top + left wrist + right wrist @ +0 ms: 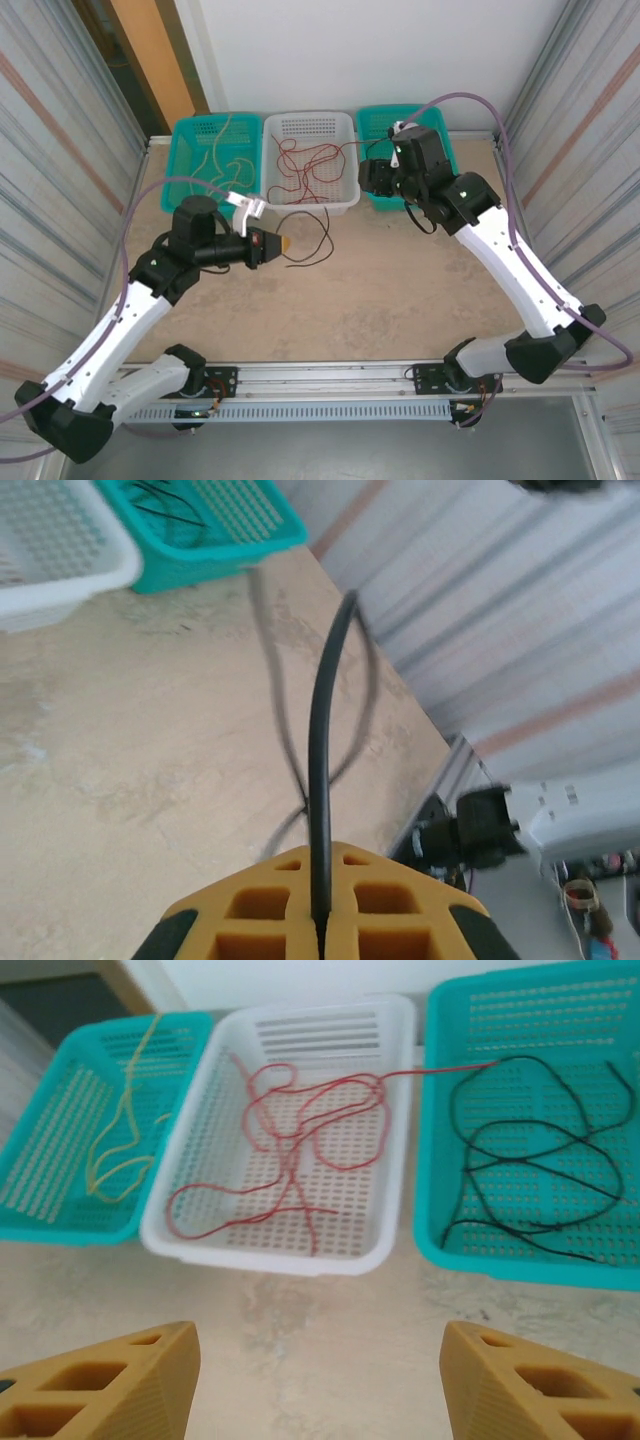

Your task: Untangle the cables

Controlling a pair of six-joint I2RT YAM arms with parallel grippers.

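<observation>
My left gripper (283,243) is shut on a black cable (318,238) whose loop trails over the table in front of the white basket. In the left wrist view the black cable (322,780) rises straight out from between the closed yellow fingertips (322,925). My right gripper (320,1380) is open above the table in front of the baskets, with nothing between its fingers (110,1380). Red cables (300,1130) lie tangled in the white basket (395,1210). A yellow cable (120,1130) lies in the left teal basket (40,1225). More black cables (530,1160) lie in the right teal basket (430,1240).
Three baskets stand in a row at the far edge: left teal basket (190,135), white basket (345,200), right teal basket (372,118). One red strand (450,1067) crosses the rim into the right teal basket. Corrugated walls close in both sides.
</observation>
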